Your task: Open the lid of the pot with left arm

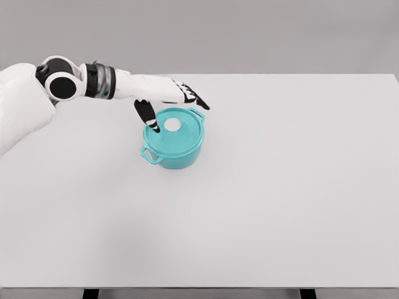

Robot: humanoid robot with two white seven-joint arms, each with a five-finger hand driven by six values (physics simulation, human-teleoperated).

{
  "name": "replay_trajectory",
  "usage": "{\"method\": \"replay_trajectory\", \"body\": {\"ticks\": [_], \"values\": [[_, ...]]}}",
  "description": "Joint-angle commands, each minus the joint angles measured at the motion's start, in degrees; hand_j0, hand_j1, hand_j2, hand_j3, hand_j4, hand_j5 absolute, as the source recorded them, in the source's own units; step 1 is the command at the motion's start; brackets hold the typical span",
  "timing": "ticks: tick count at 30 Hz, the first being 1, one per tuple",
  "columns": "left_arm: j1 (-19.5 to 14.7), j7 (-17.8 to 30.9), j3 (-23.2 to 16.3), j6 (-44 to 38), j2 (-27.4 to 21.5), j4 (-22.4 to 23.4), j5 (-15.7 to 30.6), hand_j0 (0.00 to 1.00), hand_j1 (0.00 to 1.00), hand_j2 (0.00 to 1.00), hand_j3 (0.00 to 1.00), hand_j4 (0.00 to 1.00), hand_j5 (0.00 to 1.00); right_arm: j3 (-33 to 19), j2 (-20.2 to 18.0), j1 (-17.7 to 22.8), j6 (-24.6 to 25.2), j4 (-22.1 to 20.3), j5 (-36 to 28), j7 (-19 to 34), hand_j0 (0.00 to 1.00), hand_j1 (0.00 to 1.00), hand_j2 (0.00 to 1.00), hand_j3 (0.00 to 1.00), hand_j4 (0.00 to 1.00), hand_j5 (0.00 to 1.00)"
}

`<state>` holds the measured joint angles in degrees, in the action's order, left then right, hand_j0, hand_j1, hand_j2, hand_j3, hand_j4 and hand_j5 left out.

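A teal pot [176, 152] with two side handles stands on the white table [280, 199], left of the middle. Its teal lid [181, 134] lies closed on it, with a white round knob [172, 124] at the centre. My left hand [177, 109] reaches in from the left and hovers over the lid's far left edge. Its fingers [196, 98] are spread, black-tipped, and the thumb [149, 118] points down beside the knob. The hand holds nothing. The right arm is out of view.
The table's far edge runs just behind the pot and its front edge lies near the bottom of the picture. Black table legs [90, 293] show below the front edge.
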<state>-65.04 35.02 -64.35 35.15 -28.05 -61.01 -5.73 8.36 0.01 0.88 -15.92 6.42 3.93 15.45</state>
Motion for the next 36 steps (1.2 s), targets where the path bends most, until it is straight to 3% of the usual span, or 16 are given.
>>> {"method": "replay_trajectory", "body": {"ticks": [1, 6, 12, 19, 22, 23, 25, 27, 30, 33, 36], "values": [[0.0, 0.0, -0.8, -0.2, -0.5, -1.7, 0.3, 1.00, 1.00, 1.00, 1.00, 1.00, 1.00, 0.0, 0.0, 0.0, -0.1, 0.0, 0.0, 0.0, 1.00, 1.00, 1.00, 1.00, 1.00, 1.00], [-0.4, 0.0, -1.6, -0.2, -1.0, -1.9, -2.4, 1.00, 1.00, 1.00, 1.00, 1.00, 1.00, 0.0, 0.0, 0.0, -0.1, 0.0, 0.0, 0.0, 1.00, 1.00, 1.00, 1.00, 1.00, 1.00], [-1.2, 0.0, -3.5, -0.2, -0.8, -1.6, -2.5, 0.75, 0.75, 0.75, 0.75, 0.75, 0.75, 0.0, 0.0, 0.0, 0.0, 0.0, 0.0, 0.0, 1.00, 1.00, 1.00, 1.00, 1.00, 1.00], [-1.3, 0.0, -4.3, -0.2, -1.1, -1.3, -2.5, 0.75, 0.75, 0.75, 0.75, 0.75, 0.75, 0.0, 0.0, 0.0, 0.0, 0.0, 0.0, 0.0, 1.00, 1.00, 1.00, 1.00, 1.00, 1.00], [-1.2, 0.0, -4.3, -0.2, -1.3, -1.5, -2.4, 0.45, 0.45, 0.45, 0.45, 0.45, 0.45, 0.0, 0.0, 0.0, 0.0, 0.0, 0.0, 0.0, 1.00, 1.00, 1.00, 1.00, 1.00, 1.00], [-1.2, 0.0, -4.3, -0.2, -1.3, -1.6, -2.4, 0.40, 0.40, 0.40, 0.40, 0.40, 0.40, 0.0, 0.0, 0.0, 0.0, 0.0, 0.0, 0.0, 1.00, 1.00, 1.00, 1.00, 1.00, 1.00], [-1.2, 0.0, -4.3, -0.2, -1.4, -1.8, -2.4, 0.30, 0.30, 0.30, 0.30, 0.30, 0.30, 0.0, 0.0, 0.0, -0.1, 0.0, 0.0, 0.0, 1.00, 1.00, 1.00, 1.00, 1.00, 1.00], [-1.2, 0.0, -4.3, -0.2, -1.5, -1.9, -2.4, 0.30, 0.30, 0.30, 0.30, 0.30, 0.30, 0.0, 0.0, 0.0, -0.1, 0.0, 0.0, 0.0, 1.00, 1.00, 1.00, 1.00, 1.00, 1.00], [-3.2, 0.0, -4.0, -0.2, -6.8, -6.6, 0.5, 0.30, 0.30, 0.30, 0.30, 0.30, 0.30, 0.0, 0.0, 0.0, -0.1, 0.0, 0.0, 0.0, 1.00, 1.00, 1.00, 1.00, 1.00, 1.00], [-6.9, 0.0, -4.2, -0.2, -15.2, -10.6, 4.3, 0.30, 0.30, 0.30, 0.30, 0.30, 0.30, 0.0, 0.0, 0.0, 0.0, 0.0, 0.0, 0.0, 1.00, 1.00, 1.00, 1.00, 1.00, 1.00], [-6.6, 0.0, -4.4, -0.2, -22.4, -9.6, 4.3, 0.30, 0.30, 0.30, 0.30, 0.30, 0.30, 0.0, 0.0, 0.0, 0.0, 0.0, 0.0, 0.0, 1.00, 1.00, 1.00, 1.00, 1.00, 1.00]]}}
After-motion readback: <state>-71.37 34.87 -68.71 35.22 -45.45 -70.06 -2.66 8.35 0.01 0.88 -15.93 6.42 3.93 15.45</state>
